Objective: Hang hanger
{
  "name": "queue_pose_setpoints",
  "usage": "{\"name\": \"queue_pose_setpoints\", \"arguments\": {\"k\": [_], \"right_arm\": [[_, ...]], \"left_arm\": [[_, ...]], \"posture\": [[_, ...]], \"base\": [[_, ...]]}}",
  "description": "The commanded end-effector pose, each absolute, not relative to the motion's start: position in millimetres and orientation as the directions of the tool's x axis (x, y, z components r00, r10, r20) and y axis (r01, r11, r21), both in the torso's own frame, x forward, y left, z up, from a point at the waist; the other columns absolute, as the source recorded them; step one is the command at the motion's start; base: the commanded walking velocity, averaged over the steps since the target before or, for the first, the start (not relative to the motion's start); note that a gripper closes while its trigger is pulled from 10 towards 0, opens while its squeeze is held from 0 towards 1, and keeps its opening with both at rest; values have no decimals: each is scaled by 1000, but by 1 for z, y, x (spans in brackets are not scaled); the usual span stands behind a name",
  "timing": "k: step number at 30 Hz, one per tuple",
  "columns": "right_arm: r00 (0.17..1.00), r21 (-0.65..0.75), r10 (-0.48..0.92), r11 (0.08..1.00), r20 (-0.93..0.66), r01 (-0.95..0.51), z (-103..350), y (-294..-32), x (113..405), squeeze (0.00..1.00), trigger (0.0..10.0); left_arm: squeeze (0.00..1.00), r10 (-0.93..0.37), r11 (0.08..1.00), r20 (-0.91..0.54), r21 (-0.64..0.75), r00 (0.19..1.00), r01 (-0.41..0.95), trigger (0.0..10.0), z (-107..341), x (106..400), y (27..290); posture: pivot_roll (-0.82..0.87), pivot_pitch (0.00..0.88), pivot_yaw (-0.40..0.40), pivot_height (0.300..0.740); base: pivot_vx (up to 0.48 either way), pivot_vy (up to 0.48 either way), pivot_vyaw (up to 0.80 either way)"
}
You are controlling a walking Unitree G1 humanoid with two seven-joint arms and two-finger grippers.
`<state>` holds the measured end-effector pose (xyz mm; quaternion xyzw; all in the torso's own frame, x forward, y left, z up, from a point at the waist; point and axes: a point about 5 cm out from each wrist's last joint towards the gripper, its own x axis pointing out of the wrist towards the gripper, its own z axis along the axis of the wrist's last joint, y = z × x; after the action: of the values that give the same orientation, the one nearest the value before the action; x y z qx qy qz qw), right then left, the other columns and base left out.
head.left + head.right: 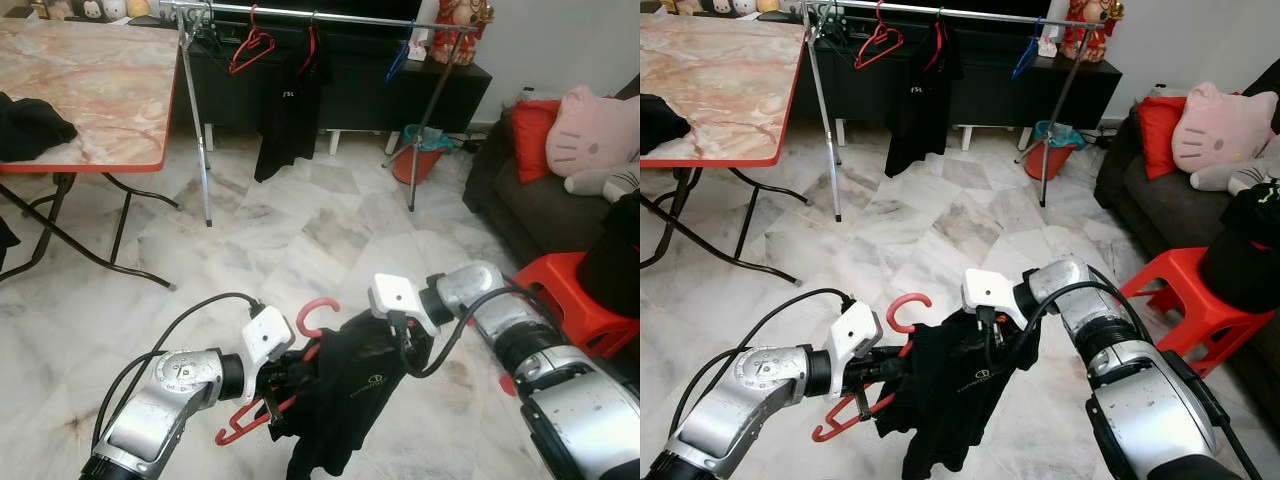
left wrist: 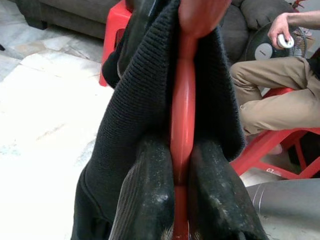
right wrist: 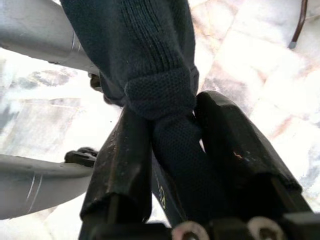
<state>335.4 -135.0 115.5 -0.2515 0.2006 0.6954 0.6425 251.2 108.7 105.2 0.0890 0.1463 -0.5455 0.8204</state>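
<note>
Marble-tile floor (image 1: pixel 300 230) is catching bright daylight. Folding table (image 1: pixel 90 80) with pink marbled top, red edge, is standing at left. Dark sofa (image 1: pixel 520 200) is sitting at right (pink cat pillow (image 1: pixel 598 130) on it), red plastic stool (image 1: pixel 565 290) beside. Black low cabinet (image 1: pixel 350 85) is lining the far white wall (image 1: pixel 560 40).

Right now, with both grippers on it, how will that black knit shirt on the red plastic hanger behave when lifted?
Likely floppy: the black knit shirt sags between the left gripper and right gripper. Probably light. It may slide off the red plastic hanger, since it hangs bunched to one side.
</note>
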Motion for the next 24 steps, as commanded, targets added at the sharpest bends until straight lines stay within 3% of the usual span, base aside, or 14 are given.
{"name": "queue_pose_setpoints", "arguments": {"k": [1,24], "right_arm": [[-137,17,796,-157,-590,-987,105,-128,326,0,0],[-211,63,792,-214,-573,-975,100,-122,319,0,0]], "left_arm": [[0,-899,369,-228,62,373,927,10000,129,257,97],[0,-903,359,-216,100,372,928,10000,133,260,95]], "posture": [[121,39,-180,740],[120,45,-181,740]], "base": [[0,0,0],[0,0,0]]}}
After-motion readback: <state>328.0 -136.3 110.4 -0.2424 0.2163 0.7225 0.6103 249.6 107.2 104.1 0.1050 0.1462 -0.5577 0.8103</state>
